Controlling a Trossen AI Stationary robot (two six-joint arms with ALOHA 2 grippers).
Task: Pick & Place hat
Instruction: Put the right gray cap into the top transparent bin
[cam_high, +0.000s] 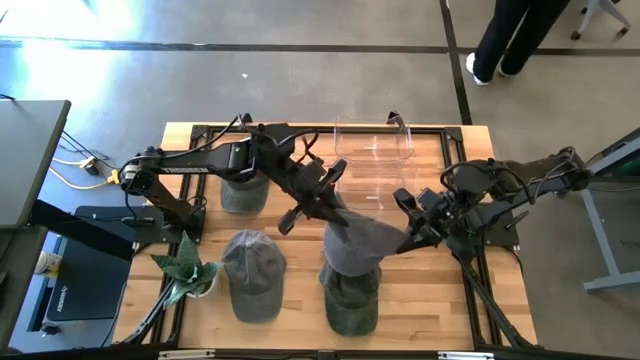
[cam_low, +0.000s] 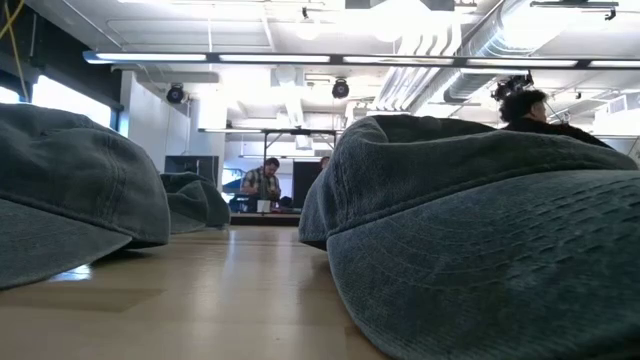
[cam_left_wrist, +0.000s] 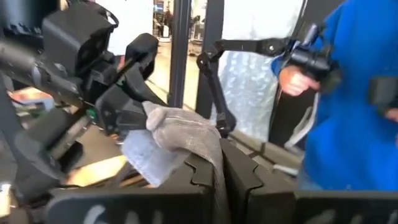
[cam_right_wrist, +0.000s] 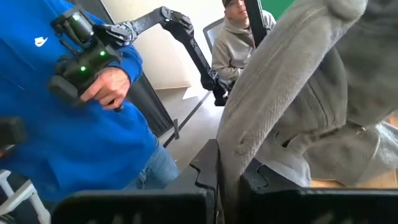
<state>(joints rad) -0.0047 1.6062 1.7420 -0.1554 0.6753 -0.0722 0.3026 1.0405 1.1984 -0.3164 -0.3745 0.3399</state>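
A grey cap (cam_high: 362, 245) is stretched between both grippers at the table's middle, over a darker green cap (cam_high: 350, 300) near the near edge. My left gripper (cam_high: 328, 212) is shut on the cap's far-left edge, and my right gripper (cam_high: 412, 238) is shut on its right side. Another grey cap (cam_high: 253, 272) lies flat left of them. A fourth cap (cam_high: 243, 192) lies under the left arm. In the low view the caps (cam_low: 480, 250) fill much of the picture, and both grippers are out of frame. My left gripper pinches a folded edge of the grey cap (cam_left_wrist: 214, 155) between its two fingers (cam_left_wrist: 249, 180), coming almost level from the far left. The cloth bunches over the fingertips and runs on toward the right gripper (cam_left_wrist: 118, 99). My right gripper pinches the cap's rim (cam_right_wrist: 229, 149) between its two fingers (cam_right_wrist: 205, 171), coming roughly level from the table's right. The cap's crown (cam_right_wrist: 323, 93) rises beyond the fingers. Whether the cap rests on the green cap below, I cannot tell.
A clear plastic bin (cam_high: 375, 150) stands at the far edge behind the grippers. A potted plant (cam_high: 185, 268) sits at the near left. People are around the table: one in a blue top (cam_right_wrist: 62, 124) holding a controller, another in grey (cam_right_wrist: 239, 37).
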